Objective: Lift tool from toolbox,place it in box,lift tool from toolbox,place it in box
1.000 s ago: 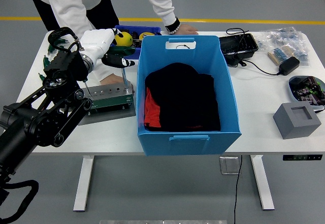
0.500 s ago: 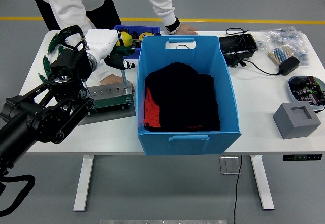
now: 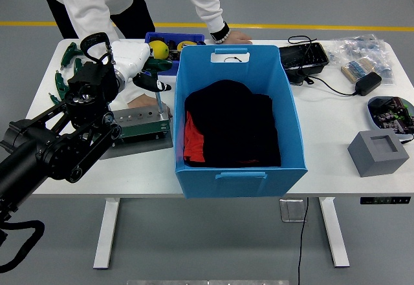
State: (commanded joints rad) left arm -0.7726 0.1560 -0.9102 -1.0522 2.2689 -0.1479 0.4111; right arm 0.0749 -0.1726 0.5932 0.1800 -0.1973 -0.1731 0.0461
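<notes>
Over the past second, barely moved, the left hand (image 3: 139,65) white-gloved, now hovering at the near rim of the small blue toolbox (image 3: 169,41) with its yellow tool (image 3: 157,49). Fingers closing around a green tool. Probably mid-grasp for a first lift, nothing yet firmly held. Stood to the right, the large blue box (image 3: 238,168), holding only dark and red cloth. Rested on the far edge, a person's hand (image 3: 236,37).

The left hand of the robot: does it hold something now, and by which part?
It cannot be told. The white left hand hangs over the blue toolbox, fingers pointing nearly sideways; they are closing around a green tool, but no firm hold is clear.
</notes>
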